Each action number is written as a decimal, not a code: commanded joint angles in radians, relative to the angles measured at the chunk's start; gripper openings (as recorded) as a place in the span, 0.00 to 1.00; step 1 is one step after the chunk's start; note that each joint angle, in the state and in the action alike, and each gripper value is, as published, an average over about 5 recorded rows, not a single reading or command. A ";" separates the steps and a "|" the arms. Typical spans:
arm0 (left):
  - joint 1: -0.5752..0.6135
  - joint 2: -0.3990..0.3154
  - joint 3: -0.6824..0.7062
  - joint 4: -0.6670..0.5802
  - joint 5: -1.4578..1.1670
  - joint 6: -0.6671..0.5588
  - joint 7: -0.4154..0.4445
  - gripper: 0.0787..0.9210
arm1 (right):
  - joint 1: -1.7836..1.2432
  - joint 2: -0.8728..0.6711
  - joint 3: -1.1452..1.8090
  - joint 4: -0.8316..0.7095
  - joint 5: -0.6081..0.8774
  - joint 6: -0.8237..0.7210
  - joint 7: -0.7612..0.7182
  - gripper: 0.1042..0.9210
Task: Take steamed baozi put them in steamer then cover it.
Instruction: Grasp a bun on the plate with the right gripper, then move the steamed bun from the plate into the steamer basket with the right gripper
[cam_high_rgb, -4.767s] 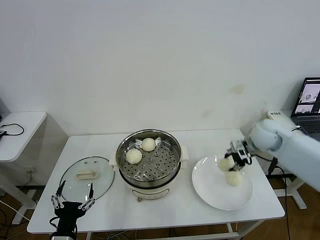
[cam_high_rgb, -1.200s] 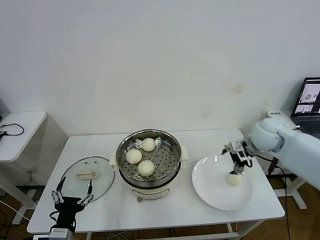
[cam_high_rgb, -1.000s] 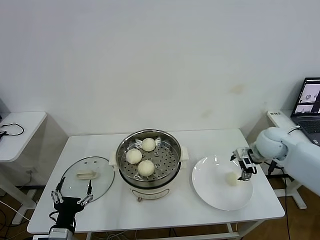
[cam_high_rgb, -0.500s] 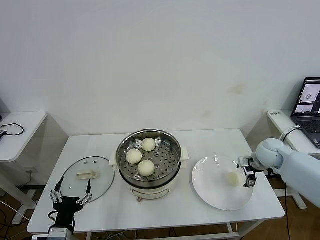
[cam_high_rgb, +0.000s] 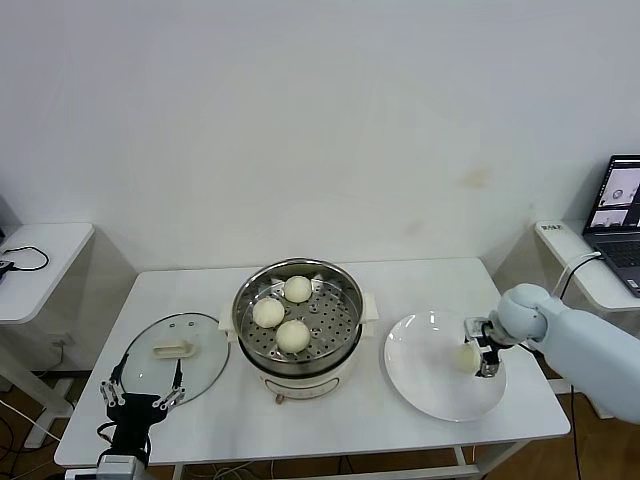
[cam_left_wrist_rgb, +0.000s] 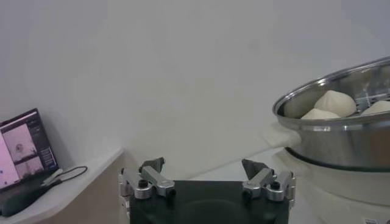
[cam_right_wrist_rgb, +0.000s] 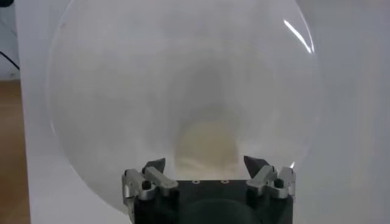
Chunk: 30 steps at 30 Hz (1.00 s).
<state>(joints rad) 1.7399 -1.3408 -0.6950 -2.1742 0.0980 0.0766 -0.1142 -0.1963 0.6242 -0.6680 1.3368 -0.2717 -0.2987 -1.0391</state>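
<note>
last steamed baozi (cam_high_rgb: 464, 356) approached on the white plate (cam_high_rgb: 430, 395) by the right gripper (cam_high_rgb: 480, 352).
the jaws are spread wide around the bun, seemingly for a side grasp; contact cannot be made out. three buns (cam_high_rgb: 291, 335) are already set in the steamer (cam_high_rgb: 298, 318). the glass cover (cam_high_rgb: 172, 356) is laid on the worktop (cam_high_rgb: 380, 420) beside it. the left gripper (cam_high_rgb: 140, 402) is parked well above the worktop, fingers wide and empty, its arm cut off.
</note>
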 joint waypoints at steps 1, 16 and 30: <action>0.001 -0.001 0.000 0.000 0.001 0.000 0.000 0.88 | -0.009 0.018 0.006 -0.019 -0.009 -0.001 -0.002 0.79; 0.000 0.002 0.000 -0.004 0.002 0.001 0.000 0.88 | 0.081 -0.006 -0.003 0.002 0.028 0.005 -0.053 0.60; -0.003 0.013 0.010 -0.004 0.005 0.003 0.001 0.88 | 0.645 -0.015 -0.330 0.173 0.308 -0.097 -0.060 0.61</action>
<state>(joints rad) 1.7369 -1.3287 -0.6868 -2.1764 0.1022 0.0791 -0.1138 0.0683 0.5910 -0.7772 1.4133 -0.1427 -0.3416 -1.0947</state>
